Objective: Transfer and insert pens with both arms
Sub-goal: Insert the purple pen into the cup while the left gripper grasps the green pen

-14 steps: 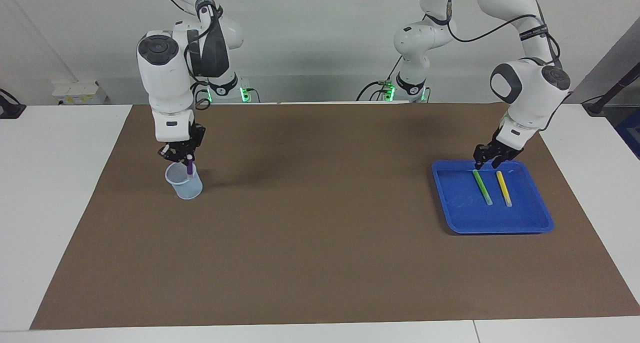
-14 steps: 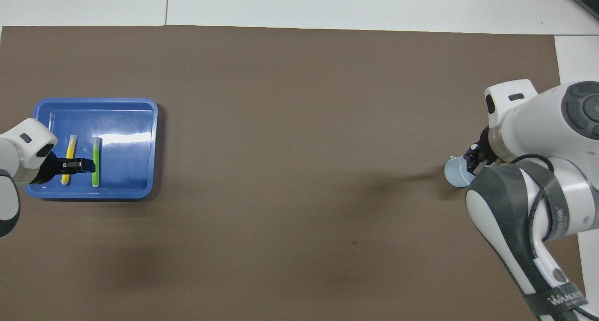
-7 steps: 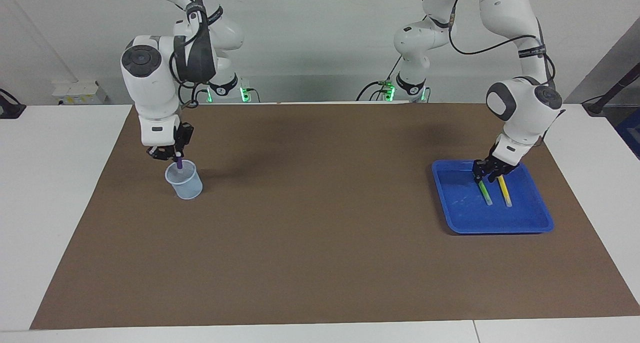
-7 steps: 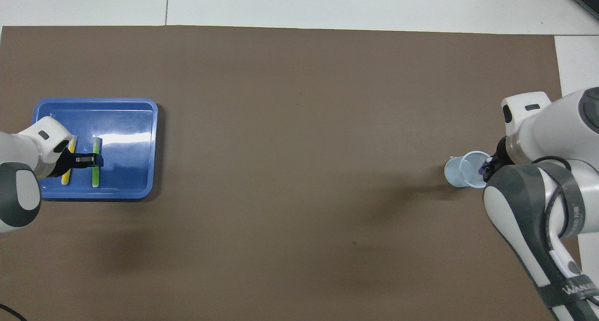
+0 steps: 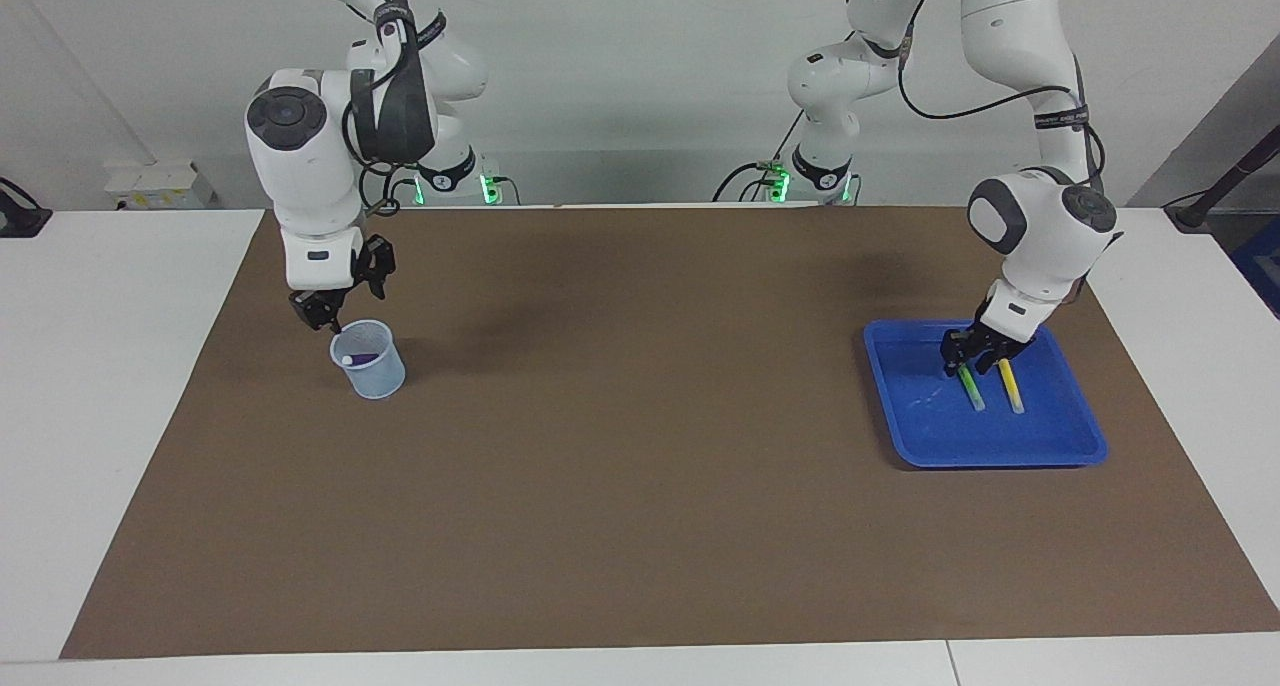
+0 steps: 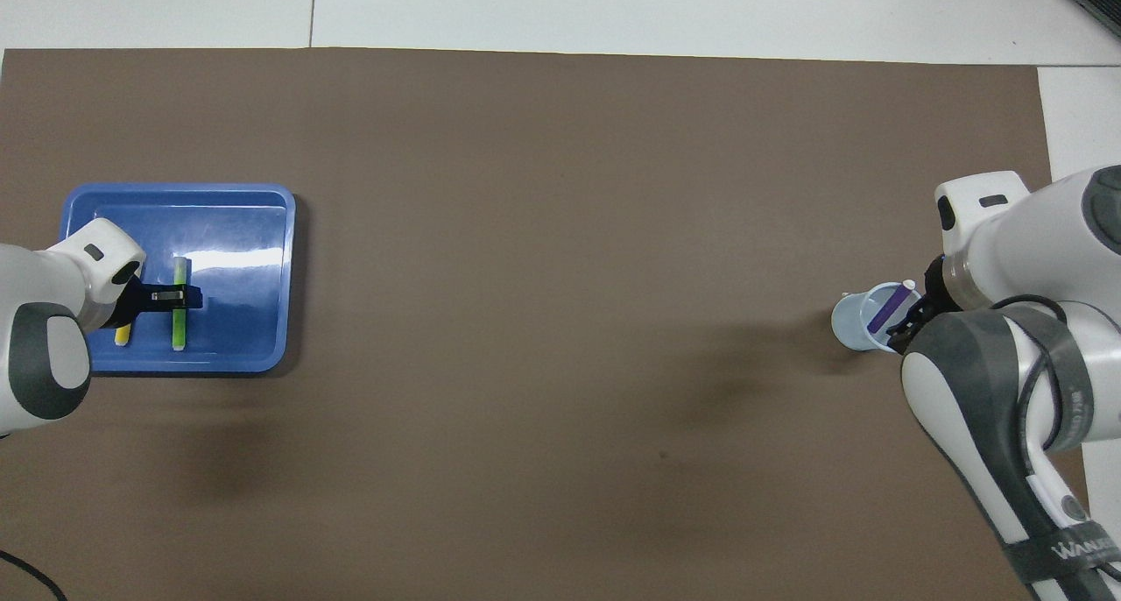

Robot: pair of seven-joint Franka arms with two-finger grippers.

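— What is laid out, and what is it made of?

— A white table (image 5: 110, 386) carries a flat, matte brown mat (image 5: 640, 486). Toward the left arm's end sits a glossy blue plastic tray (image 5: 1000, 453), rectangular with rounded corners and a raised rim. Toward the right arm's end stands a small, pale, see-through plastic cup (image 5: 378, 378).

— And the pens?

— The slim purple marker pen (image 5: 361, 358) lies tilted inside the cup, its pale cap end against the rim. The slim green marker pen (image 5: 971, 392) and the slim yellow marker pen (image 5: 1012, 391) lie side by side on the tray floor, apart from each other.

— How are the arms posed?

— The right arm bends steeply down, and its right claw (image 5: 328, 318) hangs just over the cup's rim, tips apart and holding nothing. The left arm reaches down into the tray, and the left claw (image 5: 962, 363) is low over the green pen's middle.

— Is that claw clamped on it?

— Not yet. The claw covers that part of the green pen, and the wrist hides part of the yellow one from overhead.
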